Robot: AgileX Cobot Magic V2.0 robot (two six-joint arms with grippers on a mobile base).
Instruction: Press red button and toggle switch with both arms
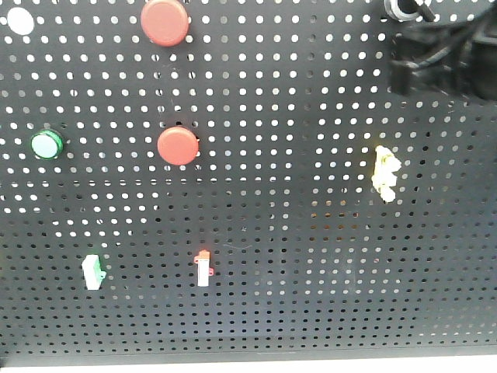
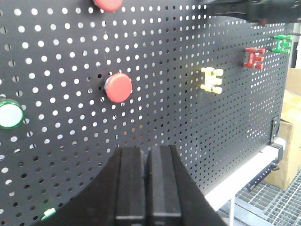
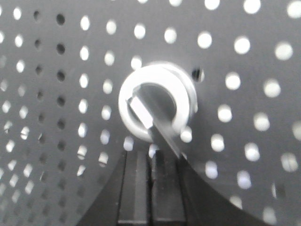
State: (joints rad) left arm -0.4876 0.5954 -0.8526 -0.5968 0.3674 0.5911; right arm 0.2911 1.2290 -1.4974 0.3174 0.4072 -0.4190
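The red button (image 2: 118,87) sits in the left half of the black pegboard (image 1: 311,295). A second red button (image 1: 165,21) is straight above it. A green button (image 1: 46,144) is level with the red button on its left, and a yellow clip (image 1: 386,172) lies well to its right, slightly lower. The left gripper (image 2: 146,153) points at the board below the red button and does not touch it. Its fingers are pressed together with nothing between them. The toggle switch (image 3: 157,106), a silver ring with a lever, is far up and to the right of the red button. The right gripper (image 3: 150,157) sits just under the switch, its fingers closed on nothing. The lever slants down toward one finger, and I cannot tell whether they touch.
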